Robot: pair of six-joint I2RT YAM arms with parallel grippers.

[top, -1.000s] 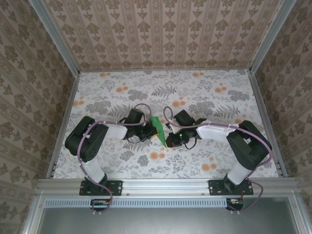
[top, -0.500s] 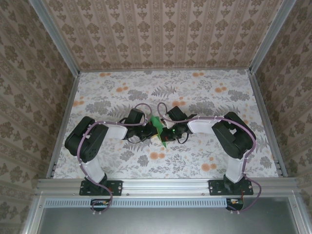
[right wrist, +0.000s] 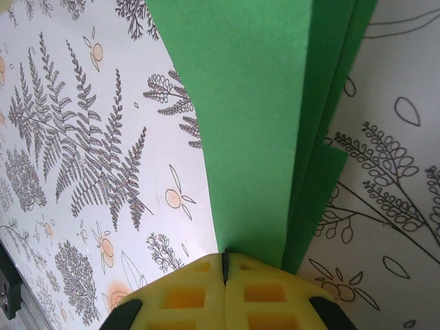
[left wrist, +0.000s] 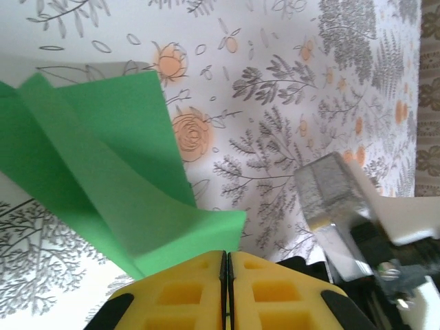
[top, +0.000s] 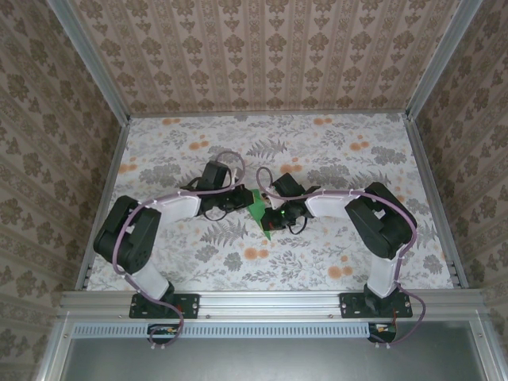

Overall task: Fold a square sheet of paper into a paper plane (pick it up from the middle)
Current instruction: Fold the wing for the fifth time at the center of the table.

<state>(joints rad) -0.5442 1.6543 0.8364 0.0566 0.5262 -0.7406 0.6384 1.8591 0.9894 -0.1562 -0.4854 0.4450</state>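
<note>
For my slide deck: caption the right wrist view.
Right gripper, yellow-padded, pinches the folded bright-green paper sheet over the floral-patterned table.

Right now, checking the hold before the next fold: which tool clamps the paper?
The right tool: the folded green paper runs from between its shut pads; the left tool has an unclear hold.

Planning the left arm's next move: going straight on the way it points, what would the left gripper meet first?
The folded green paper lies just ahead of the left gripper; probably that first, though the gap is hard to judge.
</note>
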